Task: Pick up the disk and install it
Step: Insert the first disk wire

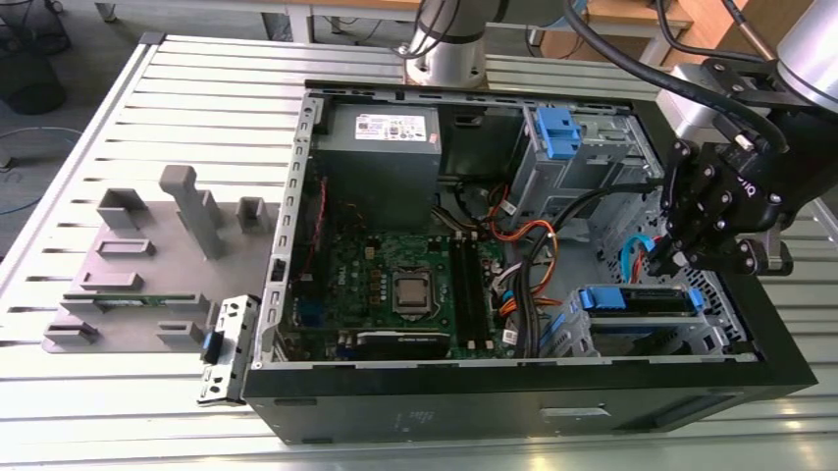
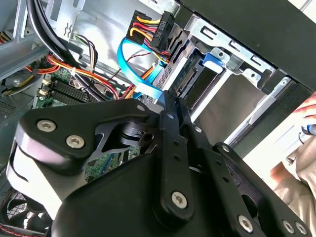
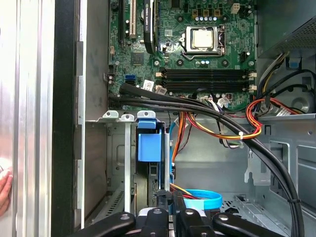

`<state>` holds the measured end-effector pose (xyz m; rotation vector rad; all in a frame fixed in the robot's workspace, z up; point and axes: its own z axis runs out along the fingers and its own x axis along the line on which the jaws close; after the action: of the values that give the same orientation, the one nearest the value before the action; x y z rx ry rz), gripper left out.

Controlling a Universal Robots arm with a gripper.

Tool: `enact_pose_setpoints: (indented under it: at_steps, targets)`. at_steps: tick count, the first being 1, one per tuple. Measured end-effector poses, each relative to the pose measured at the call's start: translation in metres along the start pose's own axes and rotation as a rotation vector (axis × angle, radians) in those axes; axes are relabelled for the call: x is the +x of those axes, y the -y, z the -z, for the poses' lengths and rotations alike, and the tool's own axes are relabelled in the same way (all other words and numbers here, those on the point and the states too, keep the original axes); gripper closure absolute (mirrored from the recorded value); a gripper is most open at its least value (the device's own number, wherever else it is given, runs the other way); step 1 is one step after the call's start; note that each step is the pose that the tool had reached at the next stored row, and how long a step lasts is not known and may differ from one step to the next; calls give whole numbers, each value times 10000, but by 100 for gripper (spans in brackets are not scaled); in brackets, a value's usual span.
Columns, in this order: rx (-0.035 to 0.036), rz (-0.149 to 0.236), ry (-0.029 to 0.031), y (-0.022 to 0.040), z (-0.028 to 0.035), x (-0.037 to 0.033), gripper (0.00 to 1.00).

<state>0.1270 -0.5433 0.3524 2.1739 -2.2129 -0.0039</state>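
1. Where the slatted metal table (image 1: pixel 183 88) stretched across the exterior view, an open black computer case (image 1: pixel 524 383) lay on its side, its interior facing up.
2. Inside the case sat a green motherboard (image 1: pixel 406 275) with a bare processor, and a grey power-supply box (image 1: pixel 380 137) at the far end.
3. To the exterior view's left, a grey fixture plate (image 1: pixel 144 255) with upright blocks rested on the table.
4. Above the case's near corner on the exterior view's right, the robot's black gripper (image 1: pixel 701 250) hung over the drive bay (image 3: pixel 118 148).
5. In that bay, the disk (image 1: pixel 635 299) sat in its blue carrier, apparently seated in its slot; it also appeared edge-on in the first wrist view (image 3: pixel 148 148).
6. The fingers appeared drawn together with nothing seen between them.
7. Judging by this, installation looked largely done; whether the disk was fully latched could not be told.
8. A blue data cable (image 2: pixel 136 74) curled beside the bay.
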Motion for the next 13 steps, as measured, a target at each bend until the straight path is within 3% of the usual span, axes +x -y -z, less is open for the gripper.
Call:
enact_pose_setpoints:
  at_steps: [7,13]
  targets:
    - [0,0,0,-1,0,0,84]
    - [66,51,-1,-44,-12,17,84]
